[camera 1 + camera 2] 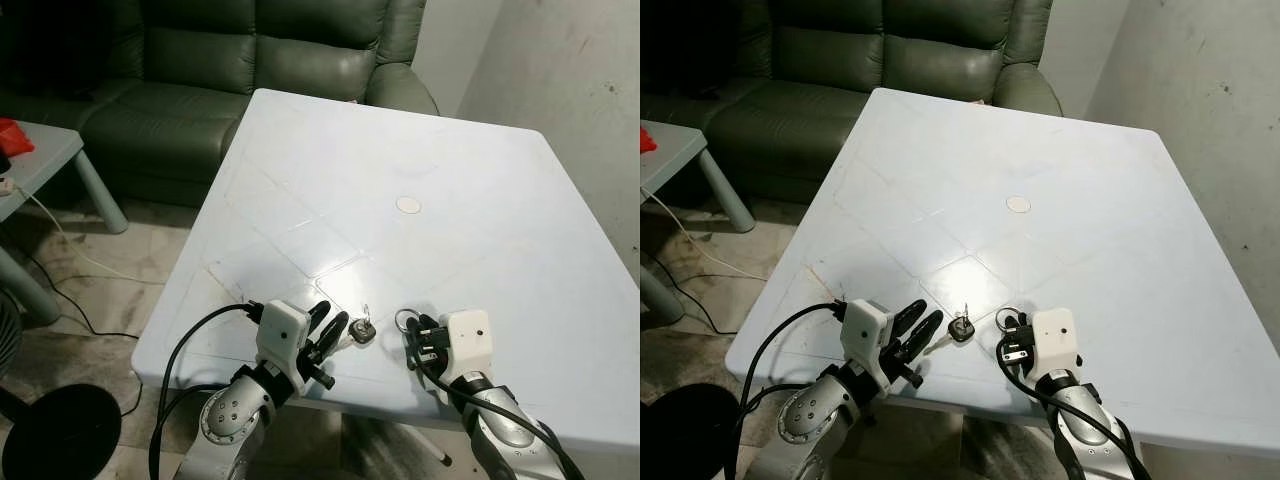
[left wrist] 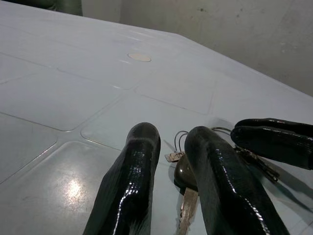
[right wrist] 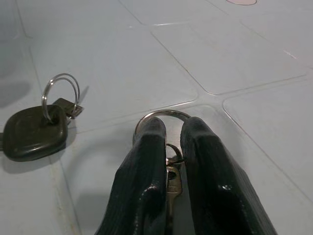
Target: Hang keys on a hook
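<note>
White table (image 1: 480, 220): left gripper (image 2: 171, 171), fingers apart, is beside black-headed key (image 3: 34, 132), blade half hidden. Right gripper (image 3: 171, 142) pinches key ring (image 3: 161, 115); its keys mostly concealed.

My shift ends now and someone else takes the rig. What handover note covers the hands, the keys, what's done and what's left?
Right hand: fingers closed around a key ring with keys, low on the white table.
Left hand: open, fingers beside the black-headed key with its small ring, lying on the table near the front edge.
Done: right hand's grasp looks made; nothing lifted.
Left: secure both key sets, find a hook, hang them.
</note>
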You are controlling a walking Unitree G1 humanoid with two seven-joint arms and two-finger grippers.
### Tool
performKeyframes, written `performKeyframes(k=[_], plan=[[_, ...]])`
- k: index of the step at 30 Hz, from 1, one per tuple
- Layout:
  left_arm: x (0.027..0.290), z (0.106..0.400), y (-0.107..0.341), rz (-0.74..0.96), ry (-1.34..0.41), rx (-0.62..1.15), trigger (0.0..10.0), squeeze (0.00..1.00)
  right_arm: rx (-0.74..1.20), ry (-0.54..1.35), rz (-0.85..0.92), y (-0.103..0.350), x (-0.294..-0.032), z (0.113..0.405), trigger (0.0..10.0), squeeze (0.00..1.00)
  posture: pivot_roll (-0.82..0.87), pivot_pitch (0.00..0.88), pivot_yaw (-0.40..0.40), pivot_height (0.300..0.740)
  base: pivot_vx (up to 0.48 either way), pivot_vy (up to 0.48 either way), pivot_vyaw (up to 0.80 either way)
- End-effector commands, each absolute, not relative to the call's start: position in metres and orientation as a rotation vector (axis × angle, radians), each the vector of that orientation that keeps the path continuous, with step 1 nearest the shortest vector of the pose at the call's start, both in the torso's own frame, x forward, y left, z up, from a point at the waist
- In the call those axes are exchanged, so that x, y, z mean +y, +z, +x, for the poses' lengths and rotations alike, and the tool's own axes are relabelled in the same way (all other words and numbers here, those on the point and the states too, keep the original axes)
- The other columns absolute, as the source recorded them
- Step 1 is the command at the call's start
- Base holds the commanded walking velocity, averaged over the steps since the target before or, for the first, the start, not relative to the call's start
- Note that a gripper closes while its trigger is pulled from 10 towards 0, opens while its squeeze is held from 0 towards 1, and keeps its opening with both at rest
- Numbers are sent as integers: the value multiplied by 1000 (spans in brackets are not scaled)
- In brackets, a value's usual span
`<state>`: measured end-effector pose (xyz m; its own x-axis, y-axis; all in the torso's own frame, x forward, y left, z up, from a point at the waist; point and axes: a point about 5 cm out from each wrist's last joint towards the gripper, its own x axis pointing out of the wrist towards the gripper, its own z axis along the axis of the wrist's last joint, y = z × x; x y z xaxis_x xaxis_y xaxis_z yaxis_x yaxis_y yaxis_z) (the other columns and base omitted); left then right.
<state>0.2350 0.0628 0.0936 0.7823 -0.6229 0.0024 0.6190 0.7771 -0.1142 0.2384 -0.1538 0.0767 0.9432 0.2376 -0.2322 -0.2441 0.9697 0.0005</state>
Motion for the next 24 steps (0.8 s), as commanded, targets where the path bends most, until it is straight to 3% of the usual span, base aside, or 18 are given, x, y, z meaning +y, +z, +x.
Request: performKeyframes(k=[1, 3, 4, 17, 18, 19, 24], plan=[[59, 234, 99, -106, -683, 20, 10000, 0, 227, 235, -19, 76, -159, 238, 10000, 0, -64, 87, -78, 740, 0, 0, 0], [59, 234, 99, -107, -685, 20, 10000, 0, 232, 257, 33, 77, -158, 237, 10000, 0, -65, 88, -76, 740, 0, 0, 0], [58, 234, 99, -107, -686, 20, 10000, 0, 236, 250, 72, 77, -160, 238, 10000, 1000, -65, 86, -78, 740, 0, 0, 0], [57, 234, 99, -109, -691, 18, 10000, 0, 232, 304, -19, 74, -158, 233, 10000, 1000, -68, 81, -75, 740, 0, 0, 0], [57, 235, 100, -109, -693, 17, 10000, 0, 239, 323, -44, 73, -157, 232, 10000, 878, -69, 79, -74, 740, 0, 0, 0], [56, 235, 100, -109, -695, 17, 10000, 0, 248, 323, -43, 71, -156, 231, 10000, 0, -69, 78, -74, 740, 0, 0, 0], [56, 235, 100, -108, -698, 16, 10000, 0, 258, 303, -35, 70, -154, 232, 10000, 0, -70, 76, -74, 740, 0, 0, 0]])
